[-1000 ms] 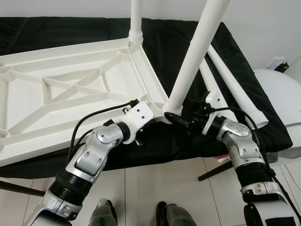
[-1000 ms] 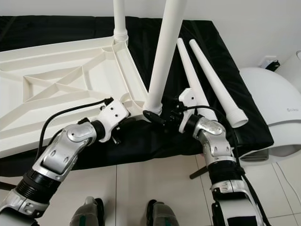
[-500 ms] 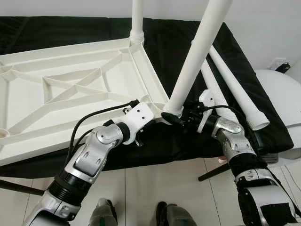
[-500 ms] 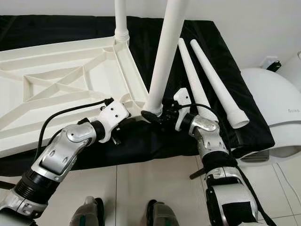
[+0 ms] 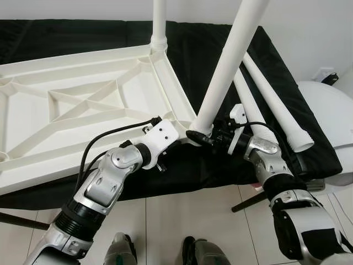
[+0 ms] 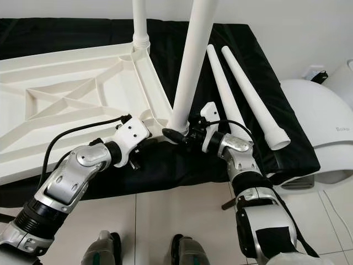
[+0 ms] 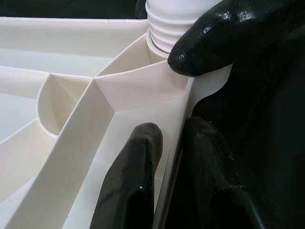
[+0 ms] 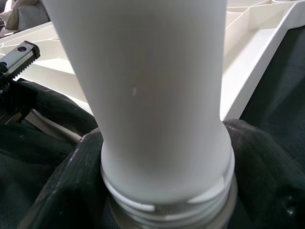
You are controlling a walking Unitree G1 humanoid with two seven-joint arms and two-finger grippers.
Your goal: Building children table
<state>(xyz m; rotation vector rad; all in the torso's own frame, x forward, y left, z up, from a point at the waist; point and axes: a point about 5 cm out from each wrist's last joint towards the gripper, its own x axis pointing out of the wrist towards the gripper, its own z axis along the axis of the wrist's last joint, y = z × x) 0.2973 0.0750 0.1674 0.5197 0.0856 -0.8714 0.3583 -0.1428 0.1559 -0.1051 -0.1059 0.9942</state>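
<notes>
Upturned tabletop (image 5: pixel 83 105) on black cloth (image 5: pixel 220 49); your right gripper (image 5: pixel 201 138) clasps the leg (image 5: pixel 223 72) at its threaded base in the near corner; left gripper (image 7: pixel 167 157) pinches the rim, seen from its wrist. Head views add two loose legs (image 6: pixel 242 88) alongside

We count one upturned white tabletop (image 5: pixel 83 105). Four white legs total: two standing in its corner sockets, at 12 (image 5: pixel 159 22) and 1 o'clock (image 5: pixel 229 63), and two lying loose (image 5: pixel 251 107) (image 5: pixel 276 107) at 3 o'clock on one black cloth (image 5: pixel 209 49).
</notes>
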